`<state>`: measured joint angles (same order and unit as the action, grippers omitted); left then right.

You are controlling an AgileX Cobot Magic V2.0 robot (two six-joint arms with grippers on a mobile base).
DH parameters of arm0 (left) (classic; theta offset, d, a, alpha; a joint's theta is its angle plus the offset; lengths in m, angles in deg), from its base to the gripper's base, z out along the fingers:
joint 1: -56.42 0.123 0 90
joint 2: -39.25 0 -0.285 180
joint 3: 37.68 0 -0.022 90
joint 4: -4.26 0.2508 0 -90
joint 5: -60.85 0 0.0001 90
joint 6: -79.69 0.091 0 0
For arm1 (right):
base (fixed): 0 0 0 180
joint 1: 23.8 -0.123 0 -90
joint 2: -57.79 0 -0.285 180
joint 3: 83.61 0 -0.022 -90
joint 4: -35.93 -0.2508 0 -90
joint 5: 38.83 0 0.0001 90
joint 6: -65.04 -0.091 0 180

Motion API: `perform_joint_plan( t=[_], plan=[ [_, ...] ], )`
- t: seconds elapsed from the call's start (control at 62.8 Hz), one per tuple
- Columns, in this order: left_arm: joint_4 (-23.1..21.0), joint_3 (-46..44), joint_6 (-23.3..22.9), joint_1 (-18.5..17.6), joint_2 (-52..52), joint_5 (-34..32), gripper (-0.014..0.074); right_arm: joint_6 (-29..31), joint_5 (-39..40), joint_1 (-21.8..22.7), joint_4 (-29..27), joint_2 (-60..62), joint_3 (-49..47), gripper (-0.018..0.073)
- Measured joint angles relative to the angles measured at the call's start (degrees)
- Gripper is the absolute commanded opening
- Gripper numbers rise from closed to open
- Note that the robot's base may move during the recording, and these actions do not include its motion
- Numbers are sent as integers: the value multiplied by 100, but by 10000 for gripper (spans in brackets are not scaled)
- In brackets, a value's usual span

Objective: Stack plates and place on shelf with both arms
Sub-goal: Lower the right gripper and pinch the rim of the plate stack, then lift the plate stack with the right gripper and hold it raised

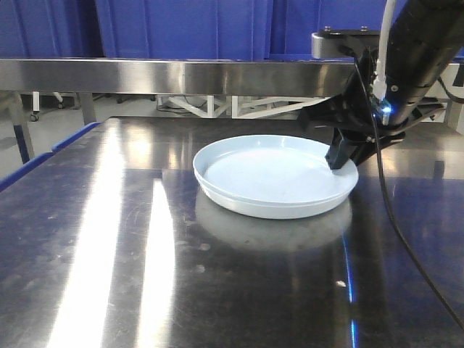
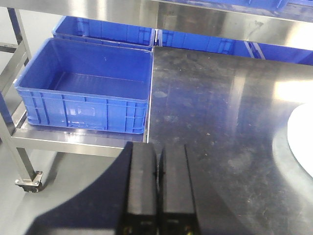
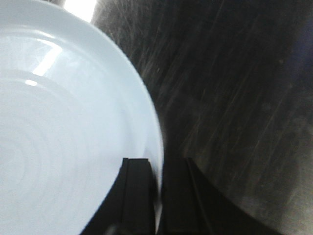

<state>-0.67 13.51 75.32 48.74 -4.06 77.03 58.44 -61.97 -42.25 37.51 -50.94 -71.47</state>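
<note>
Left gripper [image 2: 158,149]: the two black fingers are pressed together with nothing between them. It is held above the left edge of the table, well apart from the plates.
Table [image 1: 109,275]: a scuffed steel top is seen, streaked with bright reflections of light across the near part.
Plates [image 1: 275,177]: they are held just above the table a little right of centre, pale bluish-white and glossy. A faint second edge is seen under the top rim on the right side, as of one plate nested in the other. A sliver of the rim [image 2: 304,142] is also caught at the right border of the left wrist view.
Right gripper [image 1: 341,161]: it is lowered onto the far right rim of the plates and clamped there. In the right wrist view [image 3: 156,164] one finger [image 3: 136,196] is seen inside the rim and the other outside it, with the blurred rim pinched between them.
Cable [image 1: 391,210]: a thin black line is hung from the right arm down across the table's right side.
Blue crate [image 2: 83,83]: it is placed on a lower wheeled rack just beside the table's left edge, with a second crate [image 2: 102,34] behind it.
Shelf [image 1: 145,75]: a steel ledge is run across above the table's far edge.
Blue panels [image 1: 181,29]: these are seen behind the shelf.
</note>
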Motion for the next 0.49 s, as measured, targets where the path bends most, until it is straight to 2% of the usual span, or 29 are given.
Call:
perform_joint_plan(
  t=[0.494],
  plan=[
    [0,0,0,0,0,0,92,56,-198,28,86,1452,-613,48]
  ],
)
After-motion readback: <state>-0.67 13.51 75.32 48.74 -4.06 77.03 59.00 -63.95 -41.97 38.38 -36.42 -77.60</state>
